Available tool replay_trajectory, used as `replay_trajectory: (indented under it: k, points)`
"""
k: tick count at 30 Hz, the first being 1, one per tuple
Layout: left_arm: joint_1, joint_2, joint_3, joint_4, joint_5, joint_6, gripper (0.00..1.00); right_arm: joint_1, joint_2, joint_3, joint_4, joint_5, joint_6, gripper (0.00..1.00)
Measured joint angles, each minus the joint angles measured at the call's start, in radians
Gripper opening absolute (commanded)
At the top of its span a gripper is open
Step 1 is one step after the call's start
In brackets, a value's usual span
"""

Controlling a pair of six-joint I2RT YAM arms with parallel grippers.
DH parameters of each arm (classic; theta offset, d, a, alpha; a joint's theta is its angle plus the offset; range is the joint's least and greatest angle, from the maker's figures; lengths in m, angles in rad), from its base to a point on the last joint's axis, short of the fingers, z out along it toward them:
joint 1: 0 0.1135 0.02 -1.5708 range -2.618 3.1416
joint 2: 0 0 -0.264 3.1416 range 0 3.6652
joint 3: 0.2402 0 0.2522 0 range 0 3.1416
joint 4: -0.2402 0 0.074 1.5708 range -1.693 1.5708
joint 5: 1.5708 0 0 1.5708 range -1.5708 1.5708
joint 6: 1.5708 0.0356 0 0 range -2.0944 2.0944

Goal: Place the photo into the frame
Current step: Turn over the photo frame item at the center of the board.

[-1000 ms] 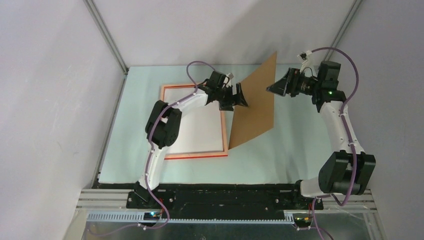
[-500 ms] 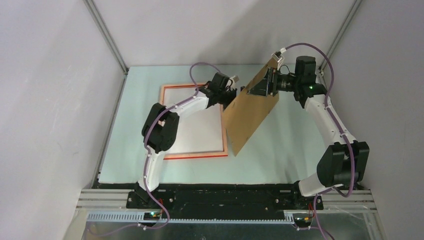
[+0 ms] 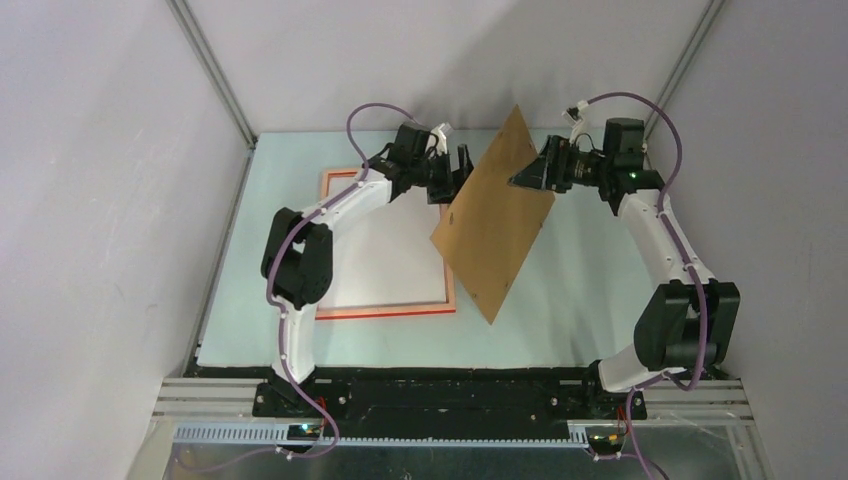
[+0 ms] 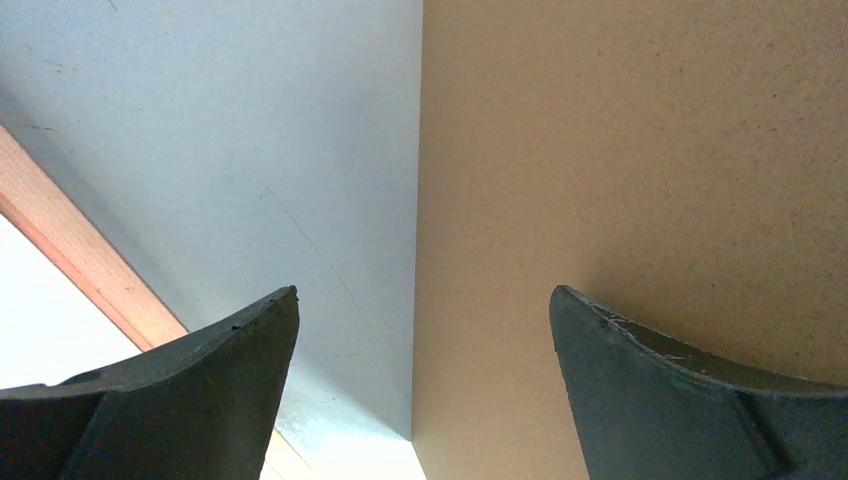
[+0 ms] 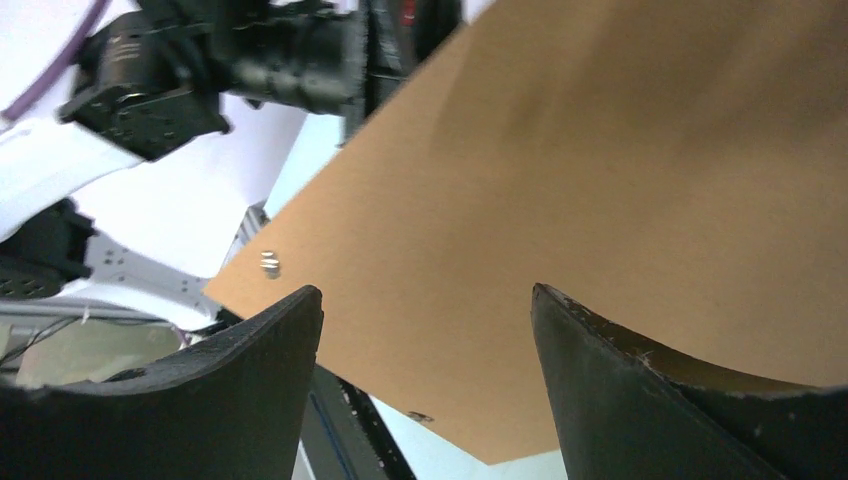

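While tilted, brown board [image 3: 493,225] beside frame [image 3: 385,313]

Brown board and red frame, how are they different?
The brown backing board leans tilted up in the air, while the frame lies flat on the table. The board is one solid, plain brown sheet. The frame is only a thin reddish-orange rim, with the photo lying white side up inside it. Both are rectangles and look about the same size.
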Motion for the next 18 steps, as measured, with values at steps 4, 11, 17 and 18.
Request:
replay_trajectory:
  k: [4, 11, 17, 18]
  points:
    - [-0.004, 0.000, 0.006, -0.001, 0.010, 0.000, 1.00, -0.035, 0.005, -0.071, -0.009, 0.055, -0.026, 0.80]
    - [-0.004, 0.000, 0.009, 0.000, 0.020, -0.002, 1.00, -0.072, 0.133, -0.147, -0.062, 0.213, -0.060, 0.79]
    - [-0.004, -0.031, -0.011, -0.002, 0.024, -0.003, 1.00, -0.085, 0.249, -0.154, -0.076, 0.331, -0.055, 0.80]
    - [-0.004, -0.039, -0.015, -0.003, 0.024, -0.003, 1.00, -0.086, 0.263, -0.154, -0.076, 0.344, -0.053, 0.80]
